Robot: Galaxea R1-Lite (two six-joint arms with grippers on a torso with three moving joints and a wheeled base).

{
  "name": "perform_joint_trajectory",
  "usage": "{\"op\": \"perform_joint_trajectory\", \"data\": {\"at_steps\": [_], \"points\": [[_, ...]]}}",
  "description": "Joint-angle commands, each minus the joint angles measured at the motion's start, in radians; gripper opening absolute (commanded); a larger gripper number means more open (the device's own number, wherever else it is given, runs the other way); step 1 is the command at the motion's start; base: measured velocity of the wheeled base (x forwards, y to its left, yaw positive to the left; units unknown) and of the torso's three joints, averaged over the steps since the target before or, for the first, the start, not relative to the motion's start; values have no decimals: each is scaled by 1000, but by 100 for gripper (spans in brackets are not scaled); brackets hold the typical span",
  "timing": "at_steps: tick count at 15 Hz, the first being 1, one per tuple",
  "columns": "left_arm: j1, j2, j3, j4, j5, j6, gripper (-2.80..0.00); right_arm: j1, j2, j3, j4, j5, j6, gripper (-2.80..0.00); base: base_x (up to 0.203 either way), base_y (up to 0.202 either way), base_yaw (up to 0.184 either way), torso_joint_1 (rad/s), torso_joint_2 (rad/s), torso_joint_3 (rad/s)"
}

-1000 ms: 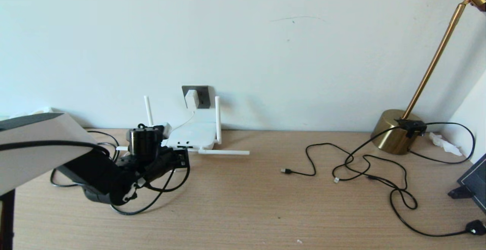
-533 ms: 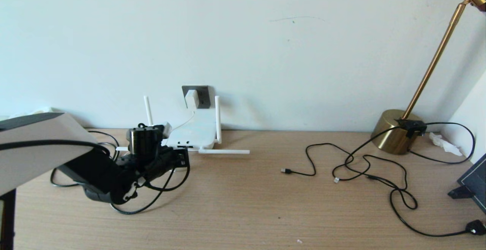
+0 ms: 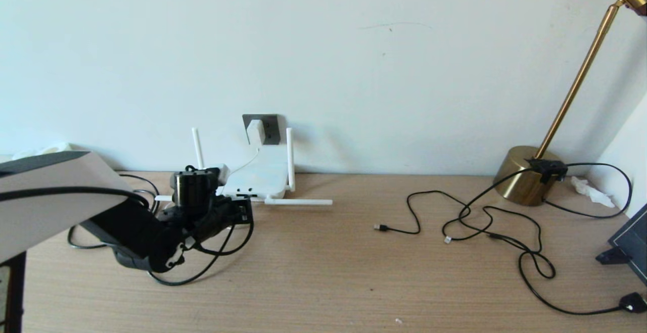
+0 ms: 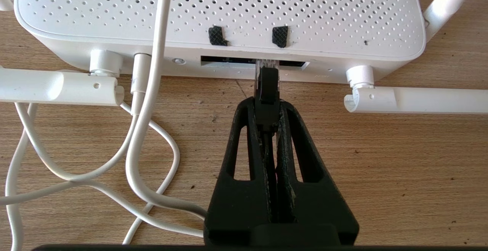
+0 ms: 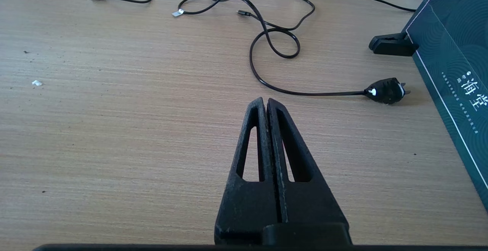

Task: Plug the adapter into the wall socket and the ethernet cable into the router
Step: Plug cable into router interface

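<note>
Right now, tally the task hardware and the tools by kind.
Router: 1
Antennas: 4
Adapter: 1
Wall socket: 1
Ethernet cable: 1
Tools: 2 (left tool shut on the ethernet cable, right tool shut, empty)
Total: 10

- Home or office desk: wooden desk [image 3: 323,272] against a plain wall [image 3: 354,60].
- Brass lamp [image 3: 528,174] at right, router [image 3: 258,179] under the socket [image 3: 270,127], loose cords [image 3: 485,222].

The left claw [image 4: 267,108] hides the ethernet cable [image 4: 267,87] behind its plug.
</note>
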Motion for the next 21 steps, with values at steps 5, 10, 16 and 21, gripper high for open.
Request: {"op": "perform_joint_trajectory", "data": {"at_steps": [5,10,16,21], "points": [[0,15,-13,-5,1,-1,-280,0,2,0,1,0,0,-280,0,0,0,0,0,0],[0,18,-20,-5,1,-1,-280,0,2,1,1,0,0,-280,0,0,0,0,0,0],[0,16,-20,-5,1,-1,-280,0,2,0,1,0,0,-280,0,0,0,0,0,0],[0,12,-20,-5,1,0,-280,0,2,1,1,0,0,-280,0,0,0,0,0,0]]}}
